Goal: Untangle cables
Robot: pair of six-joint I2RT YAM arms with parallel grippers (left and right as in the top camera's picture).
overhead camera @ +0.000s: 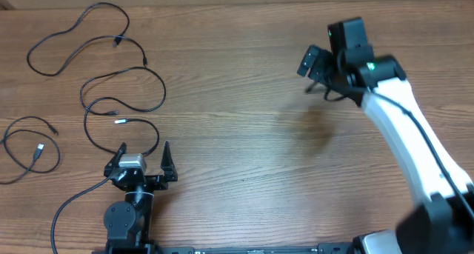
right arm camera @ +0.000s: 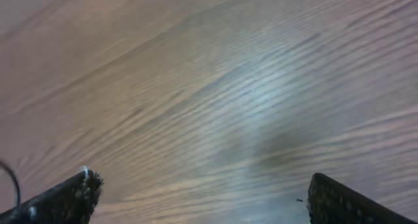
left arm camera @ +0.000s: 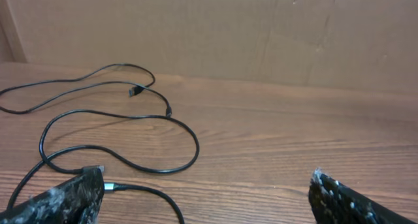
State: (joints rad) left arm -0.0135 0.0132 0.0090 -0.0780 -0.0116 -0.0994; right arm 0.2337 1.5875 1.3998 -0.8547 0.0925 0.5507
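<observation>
Cables [overhead camera: 122, 98] lie in loose loops at the frame's left, one silvery plug just ahead of the left gripper [overhead camera: 144, 149], whose jaws gape empty, probably ready to pick. Upper right, the right gripper [right arm camera: 202, 191] hangs spread, holding nothing, over the wooden table [overhead camera: 244, 135]. A cardboard wall [left arm camera: 261, 28] stands behind.

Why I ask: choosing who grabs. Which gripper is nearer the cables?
Left. The left gripper sits right beside the cables; the right gripper is far off to their right.
</observation>
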